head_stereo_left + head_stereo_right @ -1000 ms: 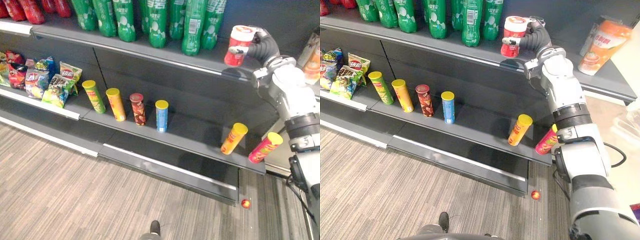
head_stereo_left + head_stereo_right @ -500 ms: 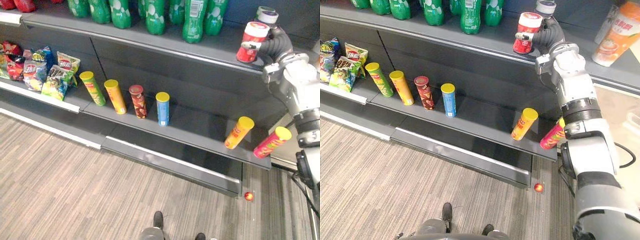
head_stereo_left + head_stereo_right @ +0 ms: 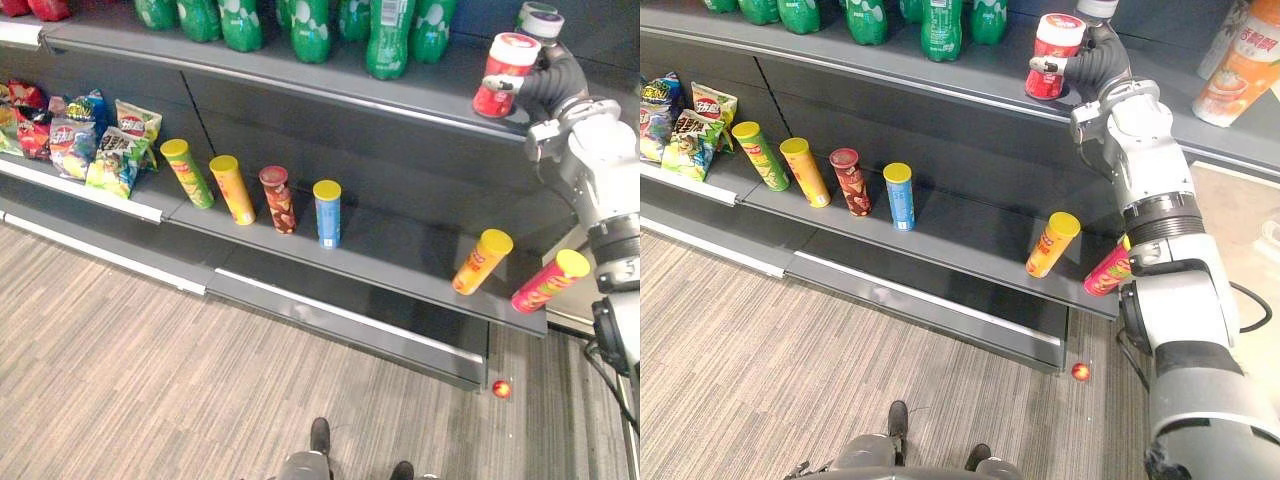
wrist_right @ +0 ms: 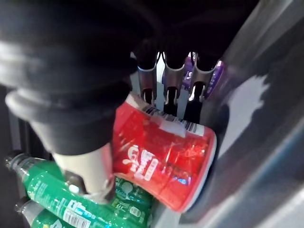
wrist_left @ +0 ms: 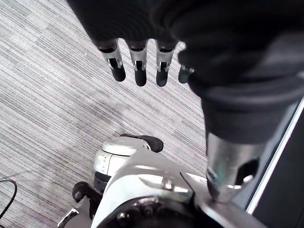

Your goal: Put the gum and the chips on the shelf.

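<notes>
dark shelf (image 3: 400,252), carpet (image 3: 150,380), r hand (image 3: 1092,66) grips gum (image 3: 1056,45)

The right arm (image 3: 1145,165), at 3 o'clock in the head views, is showing rounded silver-grey shells split by a black ribbed band (image 3: 1158,226). A dark ribbed cover (image 3: 1108,66) is wrapping the right hand (image 3: 1088,68). The left hand (image 5: 128,19) is showing silver fingers (image 5: 139,64) with dark tips.

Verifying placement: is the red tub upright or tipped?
Upright: the tub stands lid-up, base down at the upper shelf, right hand curled round it. Cannot tell if the base touches the shelf.
</notes>
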